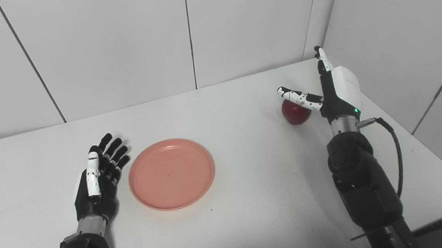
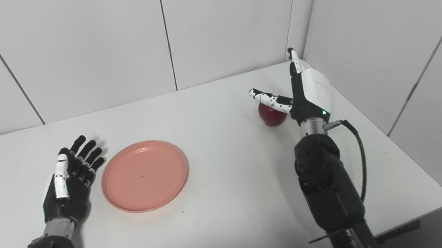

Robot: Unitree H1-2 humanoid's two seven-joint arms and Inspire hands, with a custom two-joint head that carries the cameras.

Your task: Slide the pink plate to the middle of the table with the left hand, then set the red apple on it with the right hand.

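Observation:
The pink plate (image 1: 171, 173) lies flat on the white table (image 1: 249, 199), left of the middle. My left hand (image 1: 99, 175) rests open just left of the plate's rim, fingers straight and pointing away from me; it holds nothing. The red apple (image 1: 295, 113) sits near the table's far right. My right hand (image 1: 329, 91) is open above and just right of the apple, fingers pointing up and the thumb reaching out over the apple's top. It holds nothing.
White wall panels (image 1: 122, 49) close the table's far side and a wall (image 1: 412, 29) stands close on the right. The table's right edge (image 1: 412, 134) runs just beyond my right arm. A black cable (image 1: 395, 146) loops off the right wrist.

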